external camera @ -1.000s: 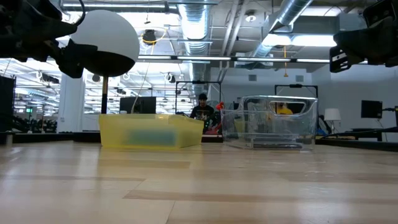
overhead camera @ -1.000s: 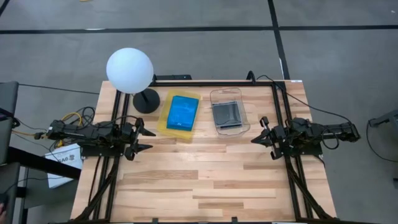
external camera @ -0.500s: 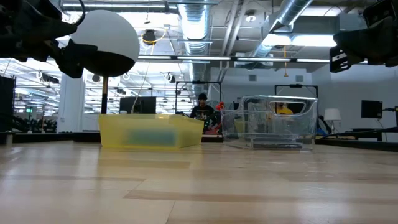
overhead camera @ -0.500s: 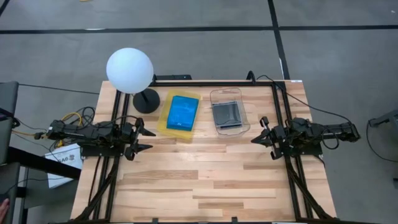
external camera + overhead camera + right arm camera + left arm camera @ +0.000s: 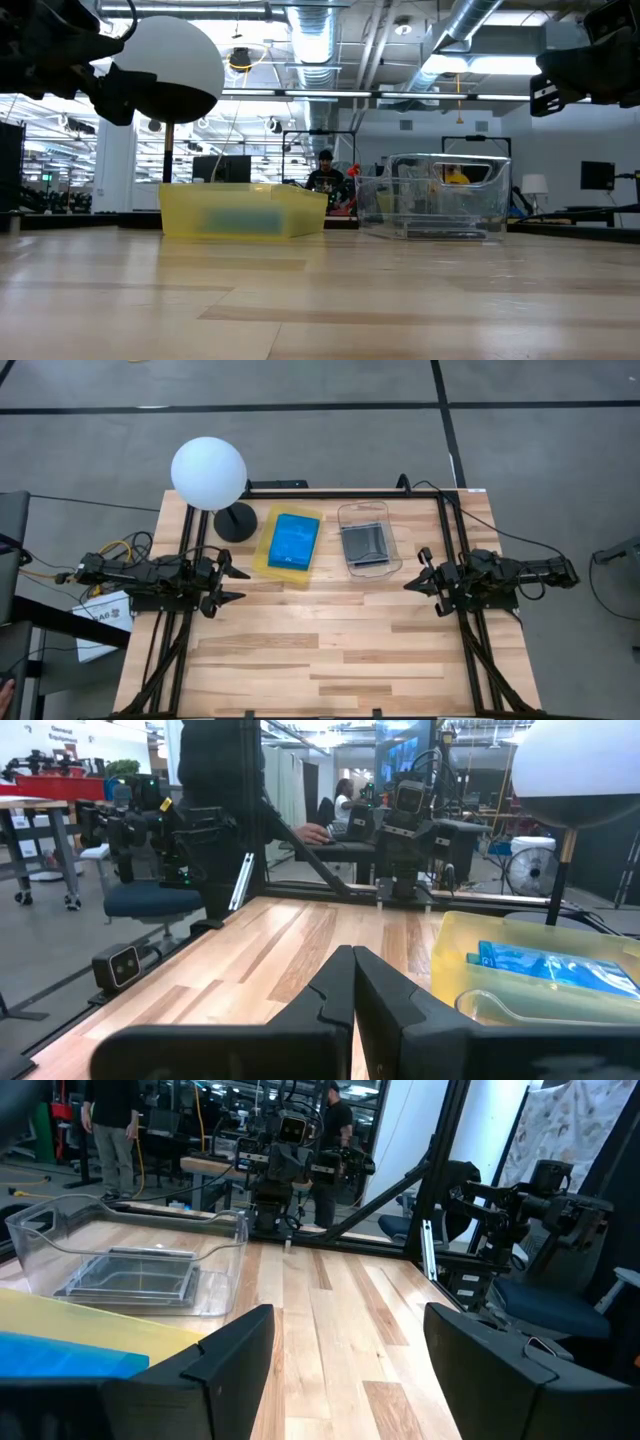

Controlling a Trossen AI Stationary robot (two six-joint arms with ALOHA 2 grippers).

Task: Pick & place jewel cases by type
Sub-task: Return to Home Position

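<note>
Blue jewel cases [image 5: 293, 542] lie stacked flat in the yellow tray [image 5: 270, 560] at the table's far middle. In the right wrist view they show as blue jewel cases [image 5: 545, 966]. Clear/grey jewel cases [image 5: 363, 542] lie flat in the clear container [image 5: 389, 565] to the tray's right, and show as grey cases [image 5: 135, 1273] in the left wrist view. My left gripper [image 5: 243, 585] hovers open near the table's left edge, short of the tray; its wrist view shows the left gripper [image 5: 350, 1342] holding nothing. My right gripper [image 5: 408, 584] hovers shut near the right edge, its fingers [image 5: 340, 982] closed together.
A lamp with a white globe [image 5: 208, 473] and a round black base [image 5: 235, 522] stands at the far left corner beside the tray. Bare wood [image 5: 330, 650] spreads across the table's near half between both arms. A person [image 5: 325, 175] sits in the room beyond the table.
</note>
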